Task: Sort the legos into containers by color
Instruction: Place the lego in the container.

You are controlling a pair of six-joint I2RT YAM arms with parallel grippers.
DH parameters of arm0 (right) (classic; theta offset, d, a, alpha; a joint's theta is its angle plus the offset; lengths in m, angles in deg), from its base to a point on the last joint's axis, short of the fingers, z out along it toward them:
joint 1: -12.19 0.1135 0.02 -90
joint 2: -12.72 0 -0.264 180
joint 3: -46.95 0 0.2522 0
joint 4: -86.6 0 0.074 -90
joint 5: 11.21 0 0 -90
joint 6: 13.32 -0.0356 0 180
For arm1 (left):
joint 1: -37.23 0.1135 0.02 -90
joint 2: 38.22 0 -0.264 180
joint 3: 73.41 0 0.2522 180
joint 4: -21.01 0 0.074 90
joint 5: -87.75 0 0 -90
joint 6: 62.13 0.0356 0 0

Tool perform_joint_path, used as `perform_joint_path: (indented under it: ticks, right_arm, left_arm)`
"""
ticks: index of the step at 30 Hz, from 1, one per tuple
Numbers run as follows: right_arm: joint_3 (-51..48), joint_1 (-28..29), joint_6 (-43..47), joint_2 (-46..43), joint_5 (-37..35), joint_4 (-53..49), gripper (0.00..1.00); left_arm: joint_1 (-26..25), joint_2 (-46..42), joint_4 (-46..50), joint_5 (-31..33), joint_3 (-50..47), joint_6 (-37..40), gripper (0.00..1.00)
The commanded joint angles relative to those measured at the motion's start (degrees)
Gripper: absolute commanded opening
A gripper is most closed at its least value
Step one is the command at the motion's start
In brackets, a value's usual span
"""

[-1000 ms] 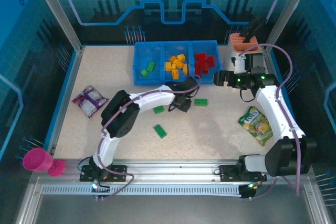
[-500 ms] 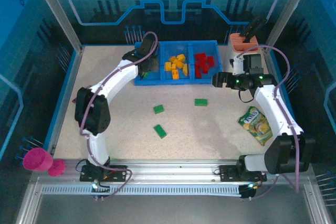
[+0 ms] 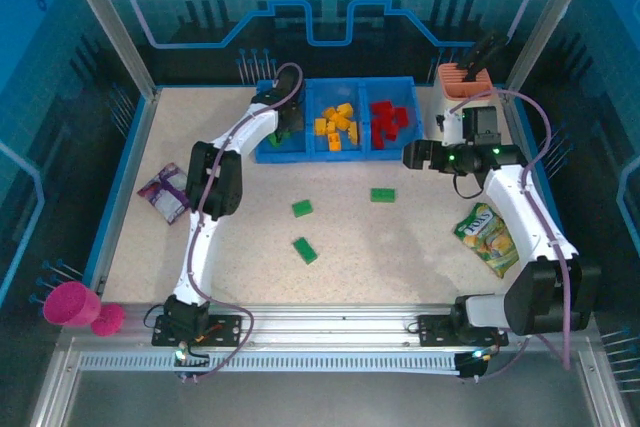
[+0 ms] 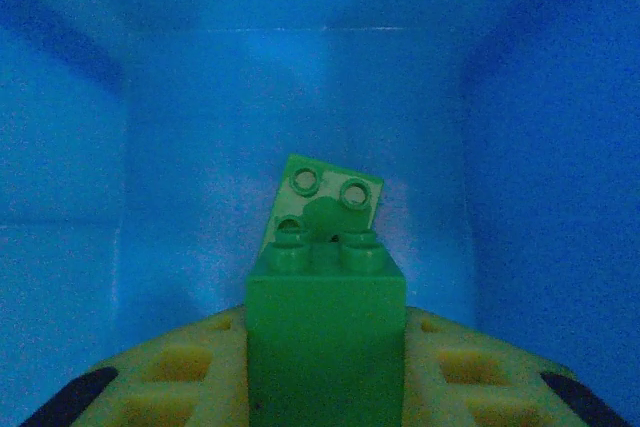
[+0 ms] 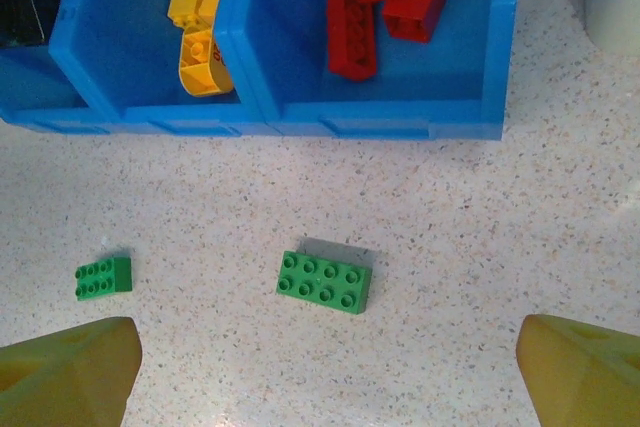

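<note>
My left gripper (image 3: 284,128) hangs inside the left compartment of the blue containers tray (image 3: 262,155), shut on a green brick (image 4: 325,332) held between its yellow fingers (image 4: 170,372). Another green brick (image 4: 327,200) lies on the compartment floor just ahead. Yellow legos (image 3: 336,124) fill the middle compartment and red legos (image 3: 388,118) the right one. Three green bricks lie on the table (image 3: 382,194), (image 3: 302,208), (image 3: 305,250). My right gripper (image 3: 411,155) hovers open above the table near the tray; a green two-by-four brick (image 5: 324,282) lies between and ahead of its fingers (image 5: 70,372).
A purple packet (image 3: 168,190) lies at the left and a green-yellow packet (image 3: 488,237) at the right. The peach holder (image 3: 464,82) stands beside the tray's right end. A pink cup (image 3: 72,304) sits off the table's front left corner.
The left arm has swung from the middle of the table to the tray's left compartment, carrying the green brick. The right gripper has barely moved.
</note>
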Motion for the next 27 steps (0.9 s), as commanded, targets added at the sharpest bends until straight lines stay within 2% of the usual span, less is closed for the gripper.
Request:
perform_joint_path:
  ticks: [1, 7, 11, 18, 21, 24, 27]
  right_arm:
    - [-1.5, 2.2, -1.5, -0.8, 0.5, 1.7, 0.97]
    - [-3.3, 4.5, -2.1, 0.0, 0.3, 3.0, 0.98]
    - [-3.7, 5.4, -2.1, 0.4, -0.2, 3.3, 0.97]
    - [-4.0, 6.4, -2.4, -0.3, -0.4, 3.5, 0.95]
    - [-3.7, 6.6, -2.1, -0.5, -1.1, 3.1, 0.95]
    - [-3.3, 6.7, -1.4, -1.2, -2.9, 2.2, 0.95]
    - [-2.7, 6.6, -0.8, -2.3, -4.6, 0.7, 0.96]
  left_arm:
    - [-0.1, -0.1, 1.0, -2.6, 1.9, -2.7, 0.31]
    - [-0.2, -6.1, -2.0, -1.6, -5.1, -2.5, 0.46]
    - [-0.2, -12.0, -2.7, 0.2, -8.8, -0.8, 0.52]
    - [-0.5, -24.3, -4.1, 0.8, -16.2, 1.2, 0.54]
    - [-2.1, -29.0, -4.0, -1.4, -19.3, 2.7, 0.54]
    - [-7.1, -31.4, -3.8, -4.2, -22.1, 11.6, 0.55]
    - [-15.1, -30.9, -2.2, 0.9, -23.6, 25.7, 0.58]
